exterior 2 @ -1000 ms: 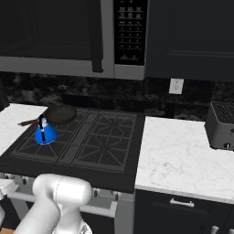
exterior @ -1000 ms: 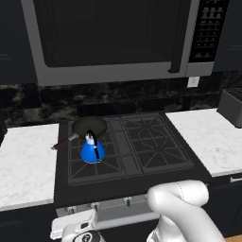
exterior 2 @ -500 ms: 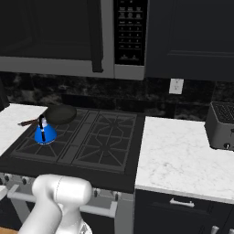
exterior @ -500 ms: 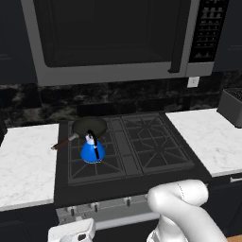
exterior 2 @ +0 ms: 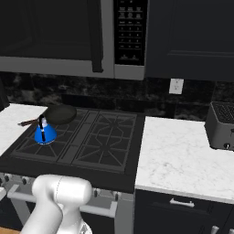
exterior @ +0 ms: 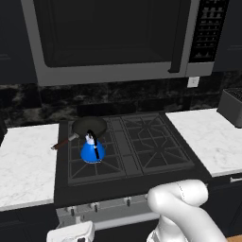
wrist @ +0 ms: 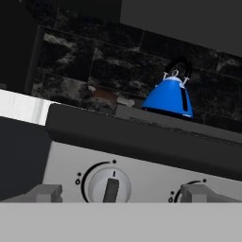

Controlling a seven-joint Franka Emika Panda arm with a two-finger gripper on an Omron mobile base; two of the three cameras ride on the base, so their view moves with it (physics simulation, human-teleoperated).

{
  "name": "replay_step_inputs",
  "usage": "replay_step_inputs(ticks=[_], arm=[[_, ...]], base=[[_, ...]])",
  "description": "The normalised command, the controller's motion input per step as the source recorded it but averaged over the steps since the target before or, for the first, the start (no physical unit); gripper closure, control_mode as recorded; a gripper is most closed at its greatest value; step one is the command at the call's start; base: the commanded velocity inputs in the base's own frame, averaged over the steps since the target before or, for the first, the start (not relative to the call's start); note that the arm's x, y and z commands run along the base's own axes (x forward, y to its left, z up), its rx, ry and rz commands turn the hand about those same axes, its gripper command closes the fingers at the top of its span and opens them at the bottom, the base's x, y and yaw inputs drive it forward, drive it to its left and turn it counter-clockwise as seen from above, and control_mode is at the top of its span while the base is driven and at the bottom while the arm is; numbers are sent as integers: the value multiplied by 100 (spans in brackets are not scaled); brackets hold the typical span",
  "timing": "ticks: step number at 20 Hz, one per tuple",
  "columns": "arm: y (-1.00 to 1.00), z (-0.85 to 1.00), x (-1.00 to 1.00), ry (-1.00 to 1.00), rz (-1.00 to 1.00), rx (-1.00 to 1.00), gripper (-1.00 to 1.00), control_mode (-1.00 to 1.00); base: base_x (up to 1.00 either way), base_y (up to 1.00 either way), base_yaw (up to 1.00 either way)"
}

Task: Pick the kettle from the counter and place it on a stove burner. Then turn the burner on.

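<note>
Kettle: the small blue kettle [exterior: 92,150] stands upright on the front-left stove burner [exterior: 92,163], just in front of the black frying pan [exterior: 88,126]; the placing step looks done.
Counter: white marble counter [exterior: 26,160] lies left of the cooktop.
Gripper: the gripper [wrist: 121,194] sits low at the stove's front panel, its fingertips [wrist: 45,193] spread apart with nothing between them.
Knob: a round burner knob [wrist: 109,183] lies between the tips, likely the one to turn next.
Reason: the hand is low because the burner controls sit on the front face.
</note>
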Motion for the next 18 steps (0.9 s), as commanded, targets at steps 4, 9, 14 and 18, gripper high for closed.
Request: replay_step_inputs(ticks=[4, 9, 14, 18], arm=[[-20, 0, 20, 7, 4, 0, -100, -100], [-24, 0, 17, 9, 3, 0, -100, -100], [-6, 0, 18, 10, 4, 0, -100, -100], [10, 0, 4, 3, 9, 0, -100, -100]], base=[[0, 0, 0], [0, 0, 0], [0, 0, 0], [0, 0, 0]])
